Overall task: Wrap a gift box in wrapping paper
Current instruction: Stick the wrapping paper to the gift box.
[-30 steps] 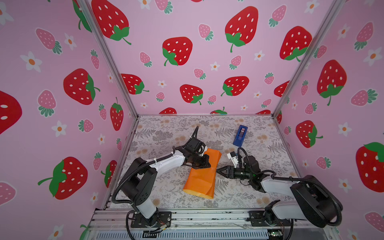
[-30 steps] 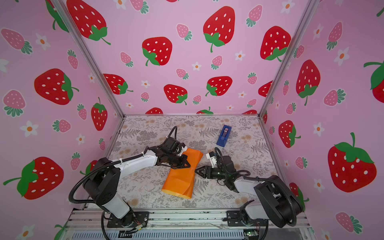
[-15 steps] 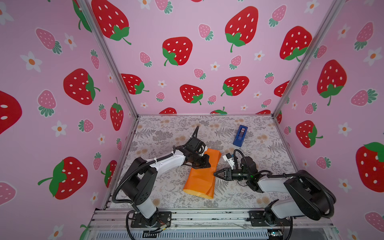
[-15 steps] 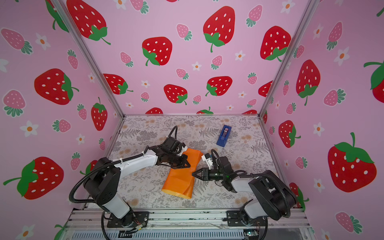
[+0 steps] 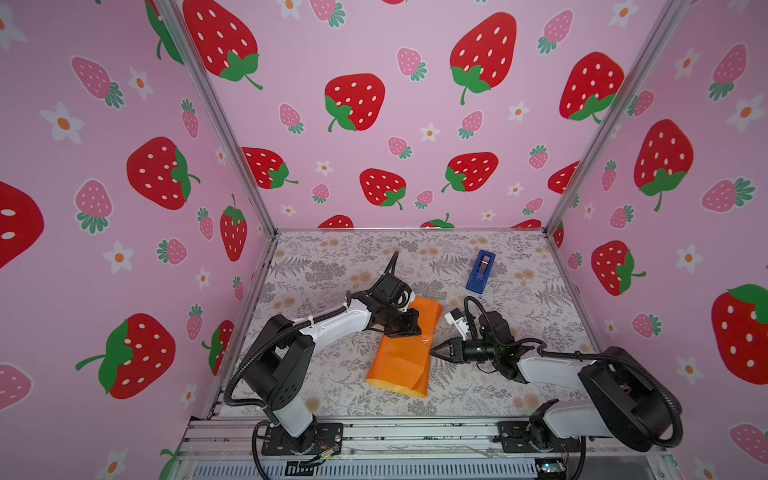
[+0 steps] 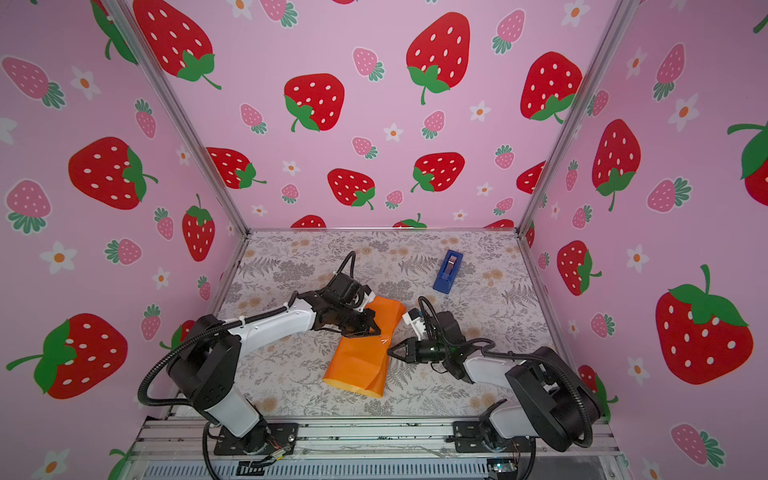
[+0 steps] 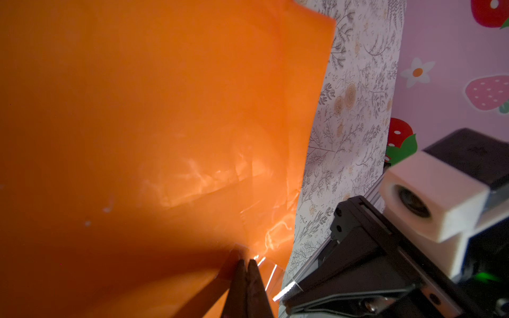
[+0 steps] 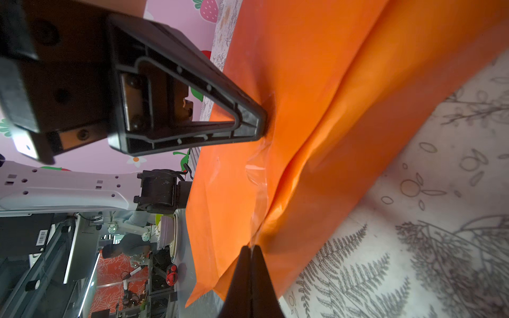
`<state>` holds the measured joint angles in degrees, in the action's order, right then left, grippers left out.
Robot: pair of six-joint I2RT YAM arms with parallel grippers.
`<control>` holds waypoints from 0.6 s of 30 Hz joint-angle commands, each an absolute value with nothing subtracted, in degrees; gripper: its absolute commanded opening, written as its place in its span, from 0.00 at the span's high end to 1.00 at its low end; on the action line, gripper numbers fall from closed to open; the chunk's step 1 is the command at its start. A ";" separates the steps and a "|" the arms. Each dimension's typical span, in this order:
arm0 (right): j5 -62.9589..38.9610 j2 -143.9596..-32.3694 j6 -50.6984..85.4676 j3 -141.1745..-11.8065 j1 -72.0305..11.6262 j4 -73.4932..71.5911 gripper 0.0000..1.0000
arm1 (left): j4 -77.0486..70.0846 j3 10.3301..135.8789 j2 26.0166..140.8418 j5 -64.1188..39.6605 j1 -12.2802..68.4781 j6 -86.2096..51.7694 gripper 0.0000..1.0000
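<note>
The wrapping paper (image 5: 399, 361) (image 6: 357, 365) lies folded over into a glossy orange bundle in the middle of the table. The gift box is hidden. My left gripper (image 5: 413, 331) (image 6: 375, 330) is shut, its tips (image 7: 245, 261) pressed down on the top of the paper (image 7: 165, 110). The right gripper (image 5: 432, 352) (image 6: 390, 352) lies low and is shut, with its tips (image 8: 251, 249) touching the bundle's right edge at a seam in the paper (image 8: 316, 96). A strip of clear tape (image 8: 259, 187) runs across the paper from the left gripper's tips to that seam. Nothing shows between either pair of jaws.
A blue tape dispenser (image 5: 481, 271) (image 6: 447, 271) stands at the back right of the grey floral table covering (image 5: 332, 266). Pink strawberry walls close in three sides. The metal rail (image 5: 415, 432) with both arm bases runs along the front.
The right gripper's jaws have gone from part open to shut, and it has slid a little left onto the paper's edge. The left arm and the paper have stayed put.
</note>
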<state>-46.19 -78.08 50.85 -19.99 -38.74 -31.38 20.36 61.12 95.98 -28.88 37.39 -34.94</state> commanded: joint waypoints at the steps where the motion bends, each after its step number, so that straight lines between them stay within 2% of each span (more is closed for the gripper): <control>1: -44.44 -75.46 48.48 -21.86 -39.09 -24.86 1.00 | 31.67 59.46 99.39 -21.64 37.01 -33.73 1.00; 8: -42.65 -77.15 47.14 -23.13 -39.05 -18.61 1.00 | 32.12 59.25 99.58 -21.53 36.34 -33.25 1.00; 18: -44.10 -85.27 49.28 -23.96 -39.72 -23.46 1.00 | 32.34 59.18 99.67 -21.70 36.12 -33.22 1.00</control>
<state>-44.27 -83.44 48.36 -23.66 -39.22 -24.47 21.04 61.41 96.16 -29.15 37.04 -34.22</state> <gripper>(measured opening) 0.045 0.041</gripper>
